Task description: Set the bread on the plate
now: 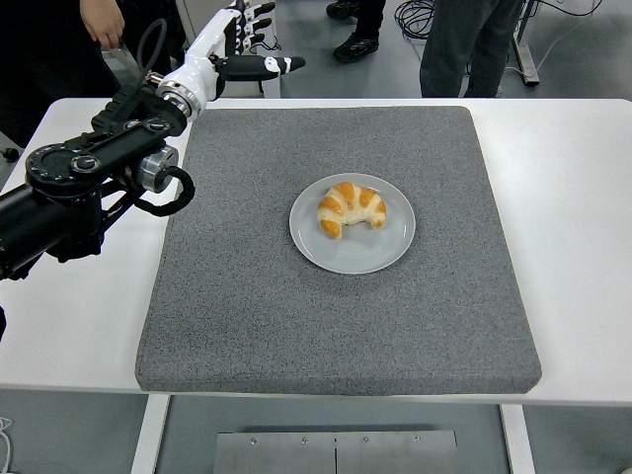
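A golden croissant (352, 206) lies on the round grey plate (360, 256), in its upper half. The plate sits near the middle of the grey mat (247, 296). My left hand (247, 39) is raised high at the upper left, well away from the plate, with its black fingers (275, 64) spread and nothing in them. Its black arm comes in from the left edge. The right arm is out of view.
The mat covers most of the white table (583, 247). People stand beyond the table's far edge: dark trousers (462, 44) at top right, and a hand (101, 20) at top left close to my raised arm.
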`<state>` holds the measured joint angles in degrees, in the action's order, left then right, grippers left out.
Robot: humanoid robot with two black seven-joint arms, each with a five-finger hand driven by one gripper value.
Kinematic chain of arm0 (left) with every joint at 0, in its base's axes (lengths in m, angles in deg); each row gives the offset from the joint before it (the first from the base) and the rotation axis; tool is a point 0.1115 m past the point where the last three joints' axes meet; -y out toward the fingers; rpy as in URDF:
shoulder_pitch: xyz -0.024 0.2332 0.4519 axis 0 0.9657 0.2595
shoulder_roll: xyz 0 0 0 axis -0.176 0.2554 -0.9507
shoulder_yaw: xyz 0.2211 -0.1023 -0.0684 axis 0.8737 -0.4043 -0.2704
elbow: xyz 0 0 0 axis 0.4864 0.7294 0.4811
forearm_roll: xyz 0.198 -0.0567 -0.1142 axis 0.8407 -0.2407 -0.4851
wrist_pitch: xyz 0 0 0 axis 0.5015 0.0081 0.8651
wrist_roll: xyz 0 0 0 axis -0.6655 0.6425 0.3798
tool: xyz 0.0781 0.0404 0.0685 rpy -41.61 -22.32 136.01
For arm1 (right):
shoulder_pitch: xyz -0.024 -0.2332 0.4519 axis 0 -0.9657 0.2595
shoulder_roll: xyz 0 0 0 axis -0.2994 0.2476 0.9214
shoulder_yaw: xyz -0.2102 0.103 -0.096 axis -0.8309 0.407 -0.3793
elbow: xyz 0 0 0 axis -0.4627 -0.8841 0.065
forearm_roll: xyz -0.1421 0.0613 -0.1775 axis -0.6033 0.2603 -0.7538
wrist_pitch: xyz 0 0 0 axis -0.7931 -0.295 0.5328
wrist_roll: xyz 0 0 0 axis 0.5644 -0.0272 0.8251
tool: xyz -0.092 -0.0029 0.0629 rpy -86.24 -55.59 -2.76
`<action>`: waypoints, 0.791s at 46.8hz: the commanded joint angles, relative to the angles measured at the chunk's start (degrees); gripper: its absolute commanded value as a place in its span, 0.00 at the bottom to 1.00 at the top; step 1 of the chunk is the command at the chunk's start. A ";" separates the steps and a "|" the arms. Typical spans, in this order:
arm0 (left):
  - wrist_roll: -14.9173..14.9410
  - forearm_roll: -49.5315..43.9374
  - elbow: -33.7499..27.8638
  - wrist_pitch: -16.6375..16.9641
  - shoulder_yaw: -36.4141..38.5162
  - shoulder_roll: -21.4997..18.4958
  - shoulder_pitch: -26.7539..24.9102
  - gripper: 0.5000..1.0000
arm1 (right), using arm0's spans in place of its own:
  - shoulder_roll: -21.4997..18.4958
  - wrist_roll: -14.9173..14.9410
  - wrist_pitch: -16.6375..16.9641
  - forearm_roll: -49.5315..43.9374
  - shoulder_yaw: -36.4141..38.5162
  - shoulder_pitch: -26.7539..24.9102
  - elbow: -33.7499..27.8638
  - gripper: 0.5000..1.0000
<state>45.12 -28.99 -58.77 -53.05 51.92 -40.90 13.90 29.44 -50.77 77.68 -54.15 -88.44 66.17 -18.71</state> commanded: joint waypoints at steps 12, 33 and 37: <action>-0.52 0.00 0.07 0.01 -8.47 -0.77 7.07 0.94 | 0.00 0.01 -0.01 0.01 -0.03 0.00 -0.01 1.00; -0.78 -0.35 0.07 -0.08 -20.08 -0.51 13.67 0.94 | 0.00 0.01 -0.01 -0.08 -0.03 0.00 -0.01 1.00; -0.78 -2.81 0.07 -0.17 -20.08 -0.42 14.11 0.94 | 0.00 0.01 -0.01 0.01 0.06 0.00 -0.01 1.00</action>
<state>44.36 -29.95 -58.68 -53.18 31.87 -41.37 27.71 29.44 -50.77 77.66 -54.16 -88.46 66.16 -18.69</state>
